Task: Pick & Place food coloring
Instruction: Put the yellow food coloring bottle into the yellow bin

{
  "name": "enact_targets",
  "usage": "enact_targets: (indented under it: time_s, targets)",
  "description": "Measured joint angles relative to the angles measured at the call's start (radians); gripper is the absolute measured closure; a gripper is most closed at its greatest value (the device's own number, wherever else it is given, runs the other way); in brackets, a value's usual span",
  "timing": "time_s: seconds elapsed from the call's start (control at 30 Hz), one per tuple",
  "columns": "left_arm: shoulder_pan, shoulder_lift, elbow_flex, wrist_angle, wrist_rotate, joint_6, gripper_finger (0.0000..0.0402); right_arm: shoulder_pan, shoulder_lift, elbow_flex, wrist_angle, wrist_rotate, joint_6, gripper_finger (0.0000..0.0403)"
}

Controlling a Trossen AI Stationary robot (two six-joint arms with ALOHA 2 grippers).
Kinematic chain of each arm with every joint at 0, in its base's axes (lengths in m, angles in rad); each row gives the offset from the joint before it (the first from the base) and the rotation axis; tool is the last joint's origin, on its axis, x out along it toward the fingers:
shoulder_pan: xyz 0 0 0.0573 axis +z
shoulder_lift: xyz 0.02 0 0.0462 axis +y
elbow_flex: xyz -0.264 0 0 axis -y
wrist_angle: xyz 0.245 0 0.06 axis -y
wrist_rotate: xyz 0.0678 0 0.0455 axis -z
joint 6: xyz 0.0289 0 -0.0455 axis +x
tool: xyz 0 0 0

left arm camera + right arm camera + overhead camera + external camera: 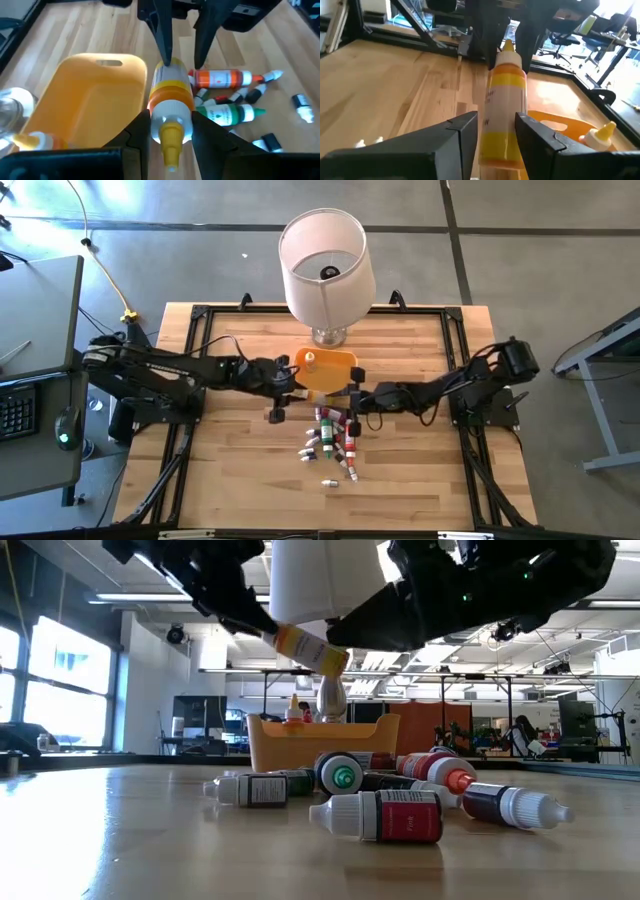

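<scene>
The left gripper [167,127] has its fingers [212,135] closed around the cap end of a yellow food coloring bottle [169,95], pinching it just behind the white collar. The left arm reaches in from the table's left side, stretched toward the middle, its wrist beside the orange tray [335,363]. The bottle hangs tilted in the air, just above the tray's near edge. The right gripper [495,132] clamps the same bottle's other end between its fingers [540,135], so both grip it at once. The right arm stretches in from the right side, level with the left. One yellow-capped bottle [600,136] lies inside the tray. The remaining food coloring bottles [333,438] lie scattered on the wooden table [230,480] just in front of the tray
</scene>
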Motion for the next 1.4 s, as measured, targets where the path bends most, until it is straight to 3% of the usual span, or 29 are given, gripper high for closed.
enact_targets:
  time_s: [0.33,0.7,0.97,1.4]
  targets:
    - [0.093,0.035,0.004,0.033,0.027,0.055,0.0300,-0.061,0.006,0.000,-0.072,0.005,0.120,0.0279]
    - [0.126,0.072,0.003,0.156,0.091,0.106,0.0300,-0.079,0.006,0.000,-0.108,0.008,0.124,0.0279]
    - [0.126,0.072,0.004,0.076,-0.074,0.100,0.0300,-0.078,0.006,0.000,-0.110,0.008,0.114,0.0279]
    - [0.127,0.076,0.004,-0.106,-0.193,0.069,0.0300,-0.091,-0.003,0.000,-0.110,0.006,0.060,0.0279]
